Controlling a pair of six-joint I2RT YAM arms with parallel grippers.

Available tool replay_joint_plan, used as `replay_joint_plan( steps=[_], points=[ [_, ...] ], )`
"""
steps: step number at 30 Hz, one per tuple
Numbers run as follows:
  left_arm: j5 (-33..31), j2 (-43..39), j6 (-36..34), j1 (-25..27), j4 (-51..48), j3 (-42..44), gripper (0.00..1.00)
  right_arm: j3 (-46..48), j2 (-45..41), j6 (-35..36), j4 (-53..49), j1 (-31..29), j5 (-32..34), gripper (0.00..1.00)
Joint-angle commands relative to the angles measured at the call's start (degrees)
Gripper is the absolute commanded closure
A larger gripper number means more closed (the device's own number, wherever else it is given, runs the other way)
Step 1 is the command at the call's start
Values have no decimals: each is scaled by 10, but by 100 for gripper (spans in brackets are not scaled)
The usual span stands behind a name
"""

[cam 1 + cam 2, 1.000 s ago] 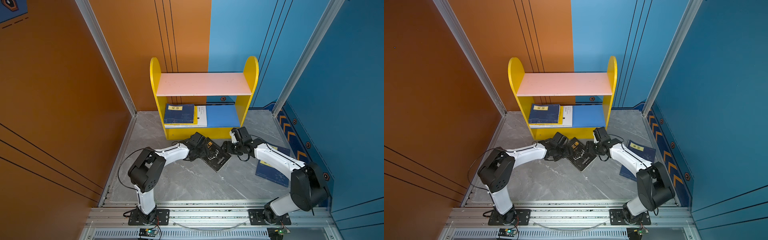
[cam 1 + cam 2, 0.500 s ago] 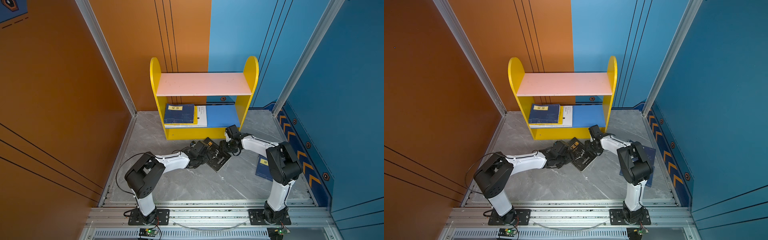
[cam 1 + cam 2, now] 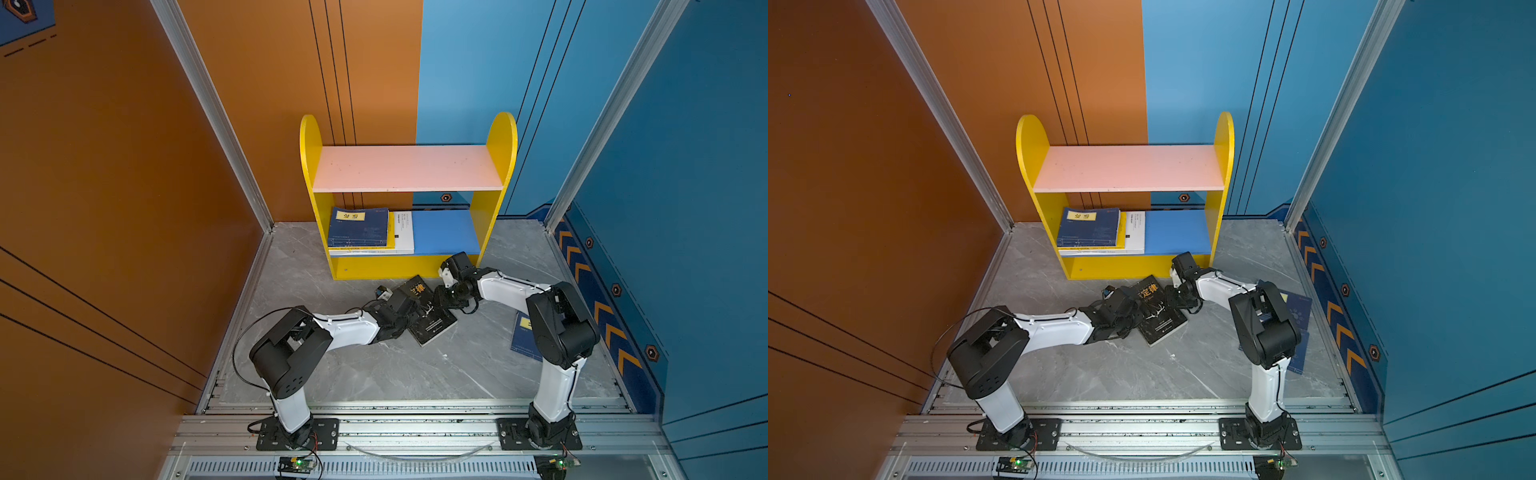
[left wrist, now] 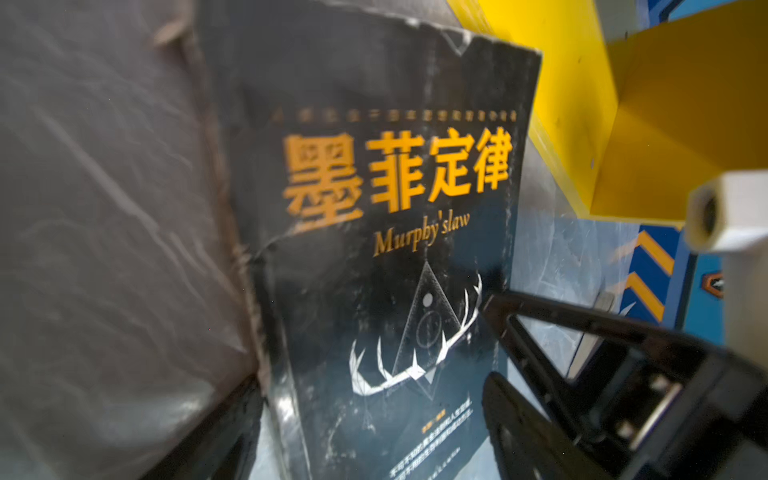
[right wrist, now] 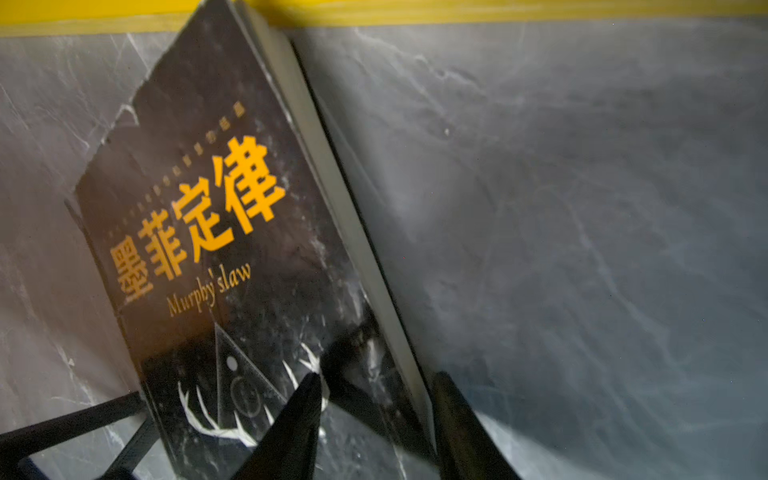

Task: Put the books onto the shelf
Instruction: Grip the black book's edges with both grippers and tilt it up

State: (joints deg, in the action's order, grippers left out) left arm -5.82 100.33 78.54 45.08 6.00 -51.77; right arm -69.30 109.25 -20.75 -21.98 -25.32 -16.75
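Grey marble floor (image 3: 415,374): right gripper (image 5: 378,376), jaws apart, straddles the page edge of the black Murphy's Law book (image 3: 432,328); left gripper (image 3: 409,320) spread wide opposite. Grasp under way; next, probably clamp and lift.

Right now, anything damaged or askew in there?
Yes. The black book sits skewed on the floor before the shelf. Its cover is scuffed, creased near the spine, with one corner chipped. A navy book also lies on the floor, off the shelf.
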Motion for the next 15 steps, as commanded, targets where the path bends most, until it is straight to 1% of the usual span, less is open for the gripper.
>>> replay_joint_plan(
  steps=[1,4,9,12,15],
  points=[
    [10,29,15,8,7,19,18,7,2,6,-19,-19,-36,57],
    [23,24,5,8,41,26,20,4,9,5,-18,-33,-37,58],
    [53,8,-11,12,160,58,23,-12,34,1,-22,-54,-52,61],
    [61,-8,-18,17,216,75,26,-19,39,-1,-22,-64,-57,61],
    [57,-27,-22,24,228,82,28,-21,41,-1,-23,-72,-59,61]
  ],
)
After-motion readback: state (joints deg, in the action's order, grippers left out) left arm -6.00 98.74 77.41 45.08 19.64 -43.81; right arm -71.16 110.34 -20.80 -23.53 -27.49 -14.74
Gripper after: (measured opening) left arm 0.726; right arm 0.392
